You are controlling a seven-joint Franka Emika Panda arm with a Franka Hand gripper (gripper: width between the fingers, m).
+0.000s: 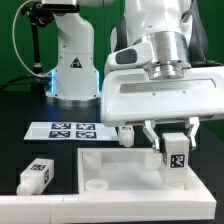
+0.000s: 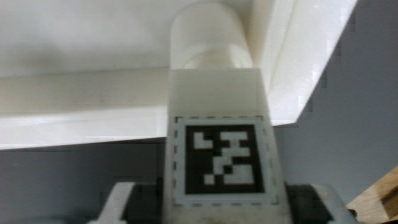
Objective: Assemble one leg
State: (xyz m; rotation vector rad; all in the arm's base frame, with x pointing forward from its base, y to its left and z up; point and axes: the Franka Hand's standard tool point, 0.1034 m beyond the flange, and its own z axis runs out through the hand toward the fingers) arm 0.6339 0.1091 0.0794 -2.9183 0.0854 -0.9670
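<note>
While the jaws grip it by its sides, the small white oblong plastic leg [image 1: 175, 152] with a square black-and-white tag sits over the wide flat white panel [image 1: 125, 175] beneath them; its rounded far end blurs, contact unclear.

The leg [image 1: 175, 151] looks like smooth white plastic (its tag [image 2: 222, 160] looks like flat printed paper). The wide panel [image 1: 130, 166] is smooth and white too. The table [image 1: 18, 140] is dark and dull.

exterior view faces the arm [image 1: 150, 50] closely; wrist view looks along the leg [image 1: 175, 152] [image 2: 222, 150] both share
</note>
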